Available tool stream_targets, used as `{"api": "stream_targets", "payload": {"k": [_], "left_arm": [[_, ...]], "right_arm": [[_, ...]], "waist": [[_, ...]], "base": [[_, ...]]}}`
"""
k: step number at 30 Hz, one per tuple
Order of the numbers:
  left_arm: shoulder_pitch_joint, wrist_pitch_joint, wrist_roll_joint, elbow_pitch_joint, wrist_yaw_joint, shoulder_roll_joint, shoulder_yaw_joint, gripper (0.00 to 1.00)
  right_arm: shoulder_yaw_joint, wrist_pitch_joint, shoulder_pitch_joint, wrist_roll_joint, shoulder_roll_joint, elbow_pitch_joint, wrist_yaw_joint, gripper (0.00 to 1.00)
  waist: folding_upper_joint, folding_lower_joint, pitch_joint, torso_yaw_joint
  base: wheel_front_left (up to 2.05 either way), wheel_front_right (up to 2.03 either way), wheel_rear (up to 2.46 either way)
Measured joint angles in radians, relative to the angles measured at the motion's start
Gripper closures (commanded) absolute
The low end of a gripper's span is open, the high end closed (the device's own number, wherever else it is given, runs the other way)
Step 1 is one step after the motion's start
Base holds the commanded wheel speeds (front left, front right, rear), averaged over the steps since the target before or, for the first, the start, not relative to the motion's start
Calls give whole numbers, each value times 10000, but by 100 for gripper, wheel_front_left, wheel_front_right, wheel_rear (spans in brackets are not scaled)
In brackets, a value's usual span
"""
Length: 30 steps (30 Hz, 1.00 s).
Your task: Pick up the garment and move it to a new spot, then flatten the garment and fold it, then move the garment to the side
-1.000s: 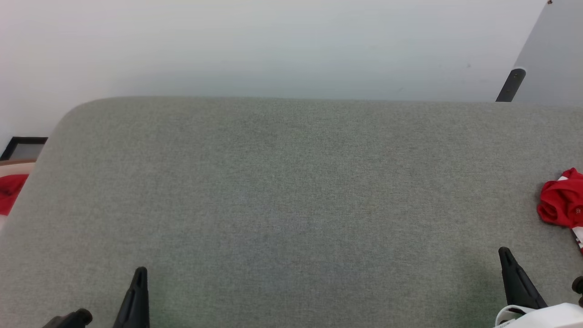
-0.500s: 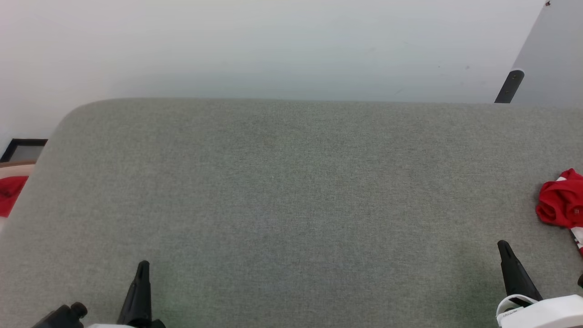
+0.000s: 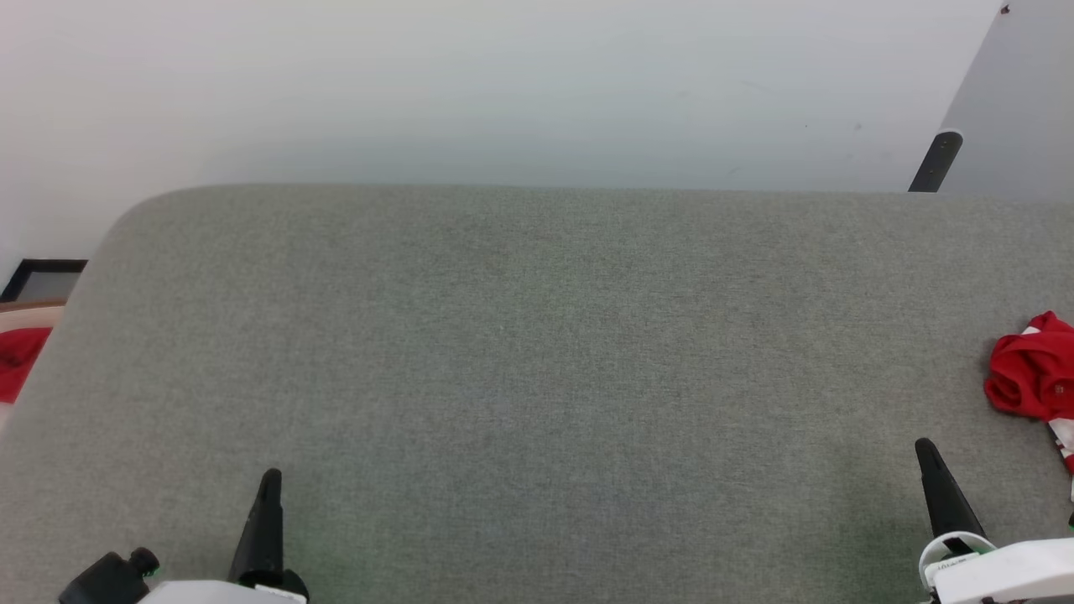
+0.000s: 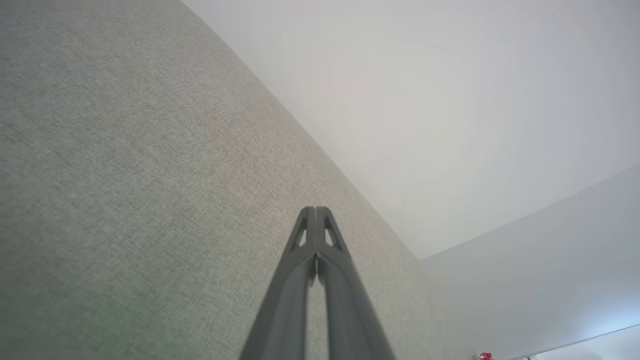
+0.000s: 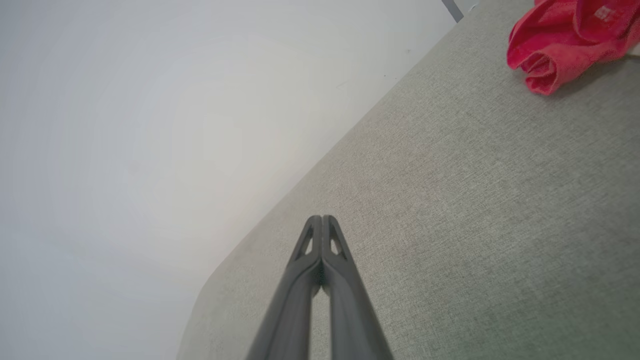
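Note:
The garment (image 3: 1034,375) lies crumpled in a red heap with a bit of white and striped trim at the far right edge of the grey surface (image 3: 537,352), partly cut off by the head view's border. My right gripper (image 3: 925,449) is shut and empty, low and to the left of the heap, apart from it. In the right wrist view the garment (image 5: 565,45) sits at the upper right, well beyond the shut gripper (image 5: 322,220). My left gripper (image 3: 270,480) is shut and empty at the lower left; its gripper (image 4: 316,212) hovers over bare grey fabric.
A small red cloth scrap (image 3: 17,361) lies beyond the surface's left edge, near a dark frame (image 3: 42,273). A white wall runs behind the far edge, with a dark post (image 3: 935,161) and a grey panel at the upper right.
Both grippers have crept a little forward, up the head view, still shut. The head camera has tilted slightly; the garment lies as before.

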Motion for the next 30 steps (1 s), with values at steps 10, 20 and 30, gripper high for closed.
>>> {"api": "stream_targets", "payload": {"k": [10,20,30], "left_arm": [[-220,293,-1041,153,2,-105,35,100],[-429,568,-2019,276,2,-184,69,100],[-618,825,-2871,403,2,-265,109,100]], "right_arm": [[-58,136,-176,989,90,186,0,100],[-111,261,-361,1977,150,360,-2,100],[-151,364,-500,2788,221,527,-4,100]], "waist": [[0,-1,-33,-15],[0,-1,-67,-30],[0,0,-100,-45]], "base": [[0,0,0],[0,0,0],[0,0,0]]}}
